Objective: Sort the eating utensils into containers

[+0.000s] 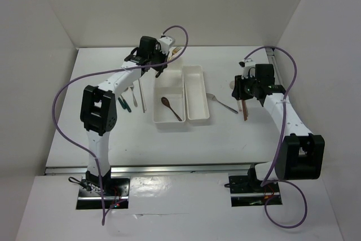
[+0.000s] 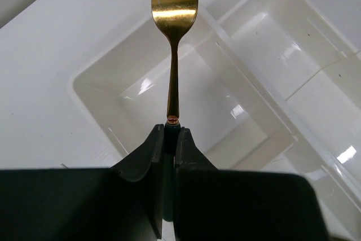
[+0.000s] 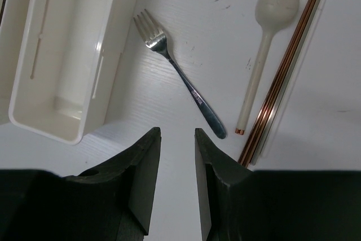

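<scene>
Now your gold fork [image 2: 175, 9] hangs pinched in the left fingers [image 2: 144, 156] over an empty compartment of the wide tray [image 2: 96, 80], toward the far edge of the bench [image 1: 225, 139]. Next, lower and release. The right fingers [image 3: 141, 167] are spread near the silver fork [image 3: 180, 77].

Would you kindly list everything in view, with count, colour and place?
wide tray: one, white, two compartments, central.
narrow tray: one, white, empty, beside its right side.
wooden spoon: one, brown, wide tray's near compartment.
gold fork: one, gold, over the wide tray.
silver fork: one, silver, right of the narrow tray.
white spoon: one, white, right of the silver fork.
chopsticks: count unclear, copper and grey, beside white spoon.
loose utensils: several, dark green and silver, left of the trays.
left gripper: one, black, shut on the gold fork.
right gripper: one, black, open near the silver fork.
</scene>
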Motion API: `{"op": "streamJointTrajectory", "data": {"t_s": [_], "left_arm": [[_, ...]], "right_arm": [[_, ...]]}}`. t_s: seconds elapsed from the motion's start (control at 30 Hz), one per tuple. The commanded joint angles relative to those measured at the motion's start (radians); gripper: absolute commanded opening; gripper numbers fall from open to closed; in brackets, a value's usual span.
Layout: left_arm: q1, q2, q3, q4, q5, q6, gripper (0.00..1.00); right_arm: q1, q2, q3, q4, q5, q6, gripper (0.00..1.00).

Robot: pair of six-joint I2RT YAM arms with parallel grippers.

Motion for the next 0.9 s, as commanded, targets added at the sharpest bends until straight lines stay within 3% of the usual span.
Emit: {"op": "streamJointTrajectory", "data": {"t_s": [0.0, 0.47, 0.57, 0.6, 0.63, 0.67, 0.77, 0.87], "left_arm": [[0.001, 0.028, 0.029, 0.029, 0.001, -0.015, 0.0], [0.001, 0.058, -0.035, 0.047, 0.001, -0.035, 0.0], [-0.01, 0.068, -0.003, -0.012, -0.034, -0.035, 0.18], [-0.01, 0.068, 0.006, -0.029, -0.056, -0.02, 0.29], [-0.019, 0.068, 0.006, -0.03, -0.067, -0.01, 0.57], [-0.019, 0.046, -0.033, -0.03, -0.067, -0.001, 0.67], [-0.019, -0.001, -0.075, 0.018, -0.079, -0.012, 0.74], [-0.019, -0.051, -0.06, 0.018, -0.091, -0.052, 0.75]], "right_arm": [[-0.008, -0.031, -0.005, 0.004, -0.015, -0.005, 0.38], [-0.008, -0.022, -0.014, 0.013, -0.015, -0.014, 0.38], [-0.008, -0.022, -0.014, 0.013, -0.015, -0.014, 0.38], [-0.008, -0.022, -0.014, 0.022, -0.015, -0.014, 0.39], [-0.008, -0.022, -0.014, 0.022, -0.015, -0.014, 0.42], [-0.008, -0.012, -0.014, 0.022, -0.015, -0.014, 0.42], [-0.008, -0.011, -0.014, 0.044, -0.015, -0.005, 0.45], [-0.008, -0.002, -0.014, 0.073, -0.015, -0.005, 0.46]]}}
